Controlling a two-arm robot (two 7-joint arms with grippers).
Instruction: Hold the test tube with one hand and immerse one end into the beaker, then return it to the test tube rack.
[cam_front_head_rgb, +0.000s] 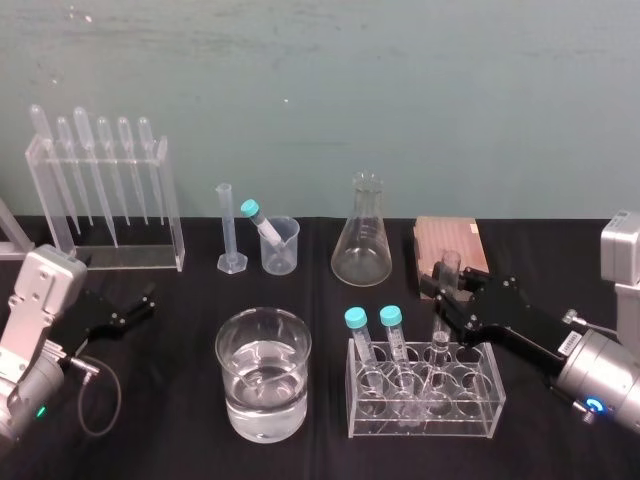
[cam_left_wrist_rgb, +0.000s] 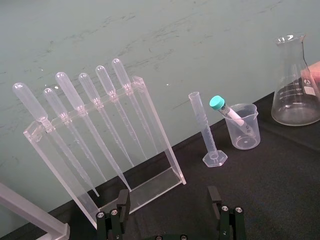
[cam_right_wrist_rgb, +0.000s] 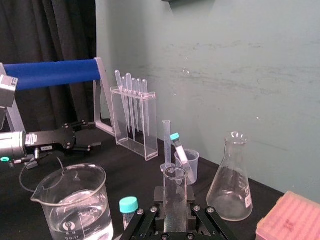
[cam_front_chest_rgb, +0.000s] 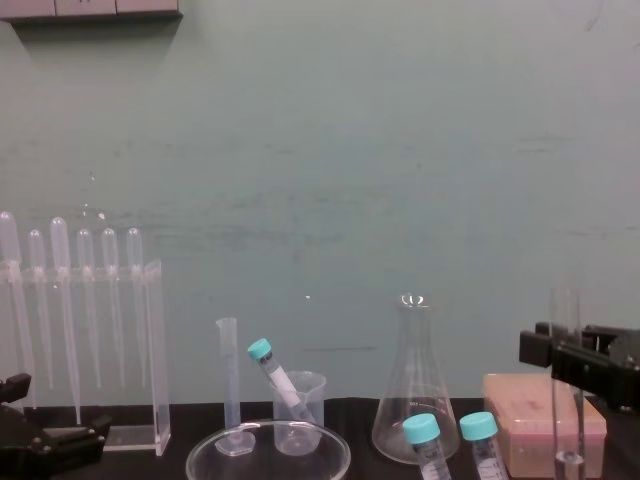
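You have a black-covered table (cam_front_head_rgb: 180, 330) before you. Along its back stand a pipette stand (cam_front_head_rgb: 130, 257), a graduated cylinder (cam_front_head_rgb: 230, 232), the beaker (cam_front_head_rgb: 281, 250), a conical flask (cam_front_head_rgb: 362, 245) and a pink box (cam_front_head_rgb: 450, 238); nearer you sit a wide water-filled glass beaker (cam_front_head_rgb: 263, 375) and the test tube rack (cam_front_head_rgb: 425, 418).

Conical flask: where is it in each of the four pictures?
Head view: conical flask at back centre, by the wall.
Left wrist view: flask past the graduated cylinder, away from the pipette rack.
Right wrist view: flask between cylinder and pink box.
Chest view: flask right of centre.
Shared landmark: the pipette rack, in all four.
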